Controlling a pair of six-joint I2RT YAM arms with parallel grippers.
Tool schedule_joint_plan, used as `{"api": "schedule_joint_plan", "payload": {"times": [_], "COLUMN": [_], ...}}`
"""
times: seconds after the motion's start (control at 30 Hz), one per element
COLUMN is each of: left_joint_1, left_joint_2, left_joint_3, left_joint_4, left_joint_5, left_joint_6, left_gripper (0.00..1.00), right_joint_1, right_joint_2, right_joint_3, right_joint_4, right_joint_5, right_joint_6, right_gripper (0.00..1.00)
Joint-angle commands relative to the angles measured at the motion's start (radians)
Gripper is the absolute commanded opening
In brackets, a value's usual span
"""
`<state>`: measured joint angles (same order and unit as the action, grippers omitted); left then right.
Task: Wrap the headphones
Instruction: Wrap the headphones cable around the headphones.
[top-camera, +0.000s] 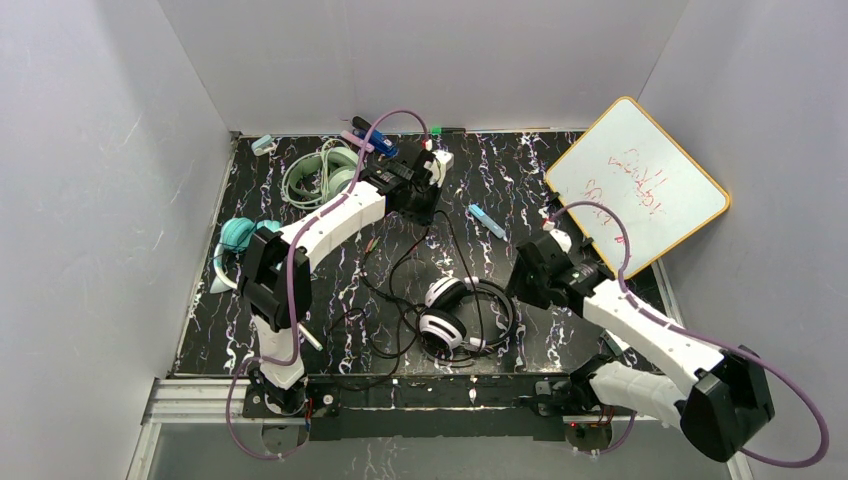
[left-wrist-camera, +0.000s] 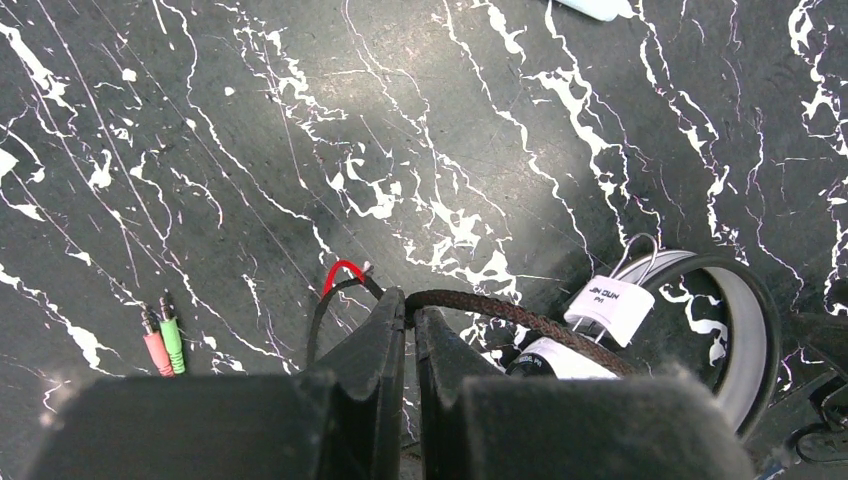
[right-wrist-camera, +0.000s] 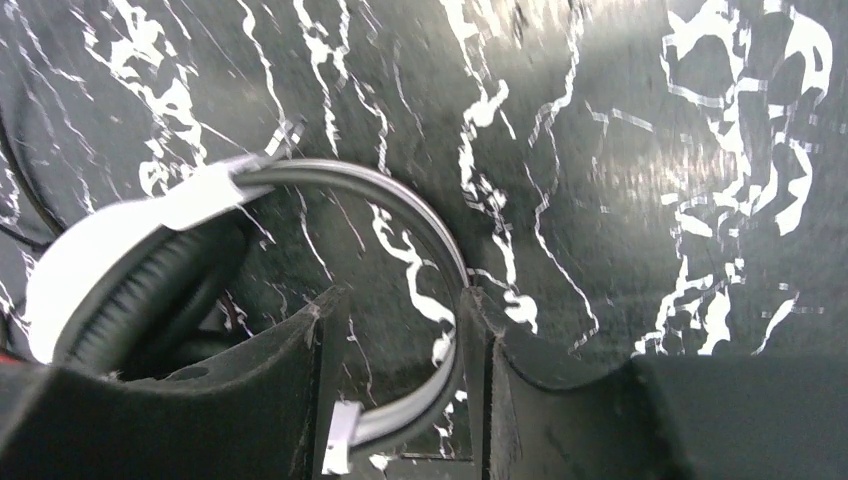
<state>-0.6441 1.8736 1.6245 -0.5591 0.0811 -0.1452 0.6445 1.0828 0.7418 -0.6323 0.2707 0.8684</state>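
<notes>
The black-and-white headphones (top-camera: 450, 315) lie near the table's front middle, with their thin black cable (top-camera: 400, 285) spread in loose loops to the left. My left gripper (left-wrist-camera: 410, 300) is shut on the dark braided cable (left-wrist-camera: 520, 318), held above the table at the back middle (top-camera: 425, 198). Pink and green plugs (left-wrist-camera: 164, 346) lie below it. My right gripper (right-wrist-camera: 395, 310) is open astride the grey headband (right-wrist-camera: 400, 205), which runs close to its right finger (right-wrist-camera: 480, 330); a white ear cup (right-wrist-camera: 90, 260) sits to the left. Mint-green headphones (top-camera: 322, 175) and teal headphones (top-camera: 240, 236) lie at the left.
A yellow-framed whiteboard (top-camera: 637, 180) leans against the right wall. Markers and small items (top-camera: 375, 135) lie along the back edge, and a blue marker (top-camera: 487, 220) sits mid-table. White walls close in the left, back and right sides.
</notes>
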Motion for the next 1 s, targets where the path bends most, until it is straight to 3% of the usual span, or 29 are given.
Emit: {"api": "schedule_joint_plan", "payload": {"times": [0.0,0.23,0.4,0.57,0.73,0.97], "left_joint_1": [-0.002,-0.002,-0.002,-0.002,-0.002,-0.002], "left_joint_2": [-0.067,-0.077,-0.067,-0.07,-0.075,-0.076], "left_joint_3": [-0.023,-0.025,-0.017,-0.019,-0.025,-0.029], "left_joint_4": [-0.003,-0.001,-0.001,-0.001,-0.002,-0.003], "left_joint_5": [0.03,0.032,0.044,0.047,0.05,0.051], "left_joint_6": [0.003,0.001,-0.01,-0.011,-0.01,-0.01], "left_gripper": [0.0,0.0,0.0,0.0,0.0,0.0], "right_joint_1": [0.004,0.029,0.055,0.078,0.084,0.086], "right_joint_2": [-0.068,-0.052,-0.046,0.007,0.04,0.044], "right_joint_3": [-0.098,-0.152,-0.192,-0.186,-0.153,-0.133], "right_joint_4": [-0.018,-0.1,-0.029,0.029,0.045,0.039], "right_joint_5": [-0.078,-0.069,-0.082,-0.036,0.01,0.041], "right_joint_6": [0.046,0.2,0.237,0.214,0.173,0.128], "right_gripper": [0.51,0.47,0.45,0.43,0.33,0.33]}}
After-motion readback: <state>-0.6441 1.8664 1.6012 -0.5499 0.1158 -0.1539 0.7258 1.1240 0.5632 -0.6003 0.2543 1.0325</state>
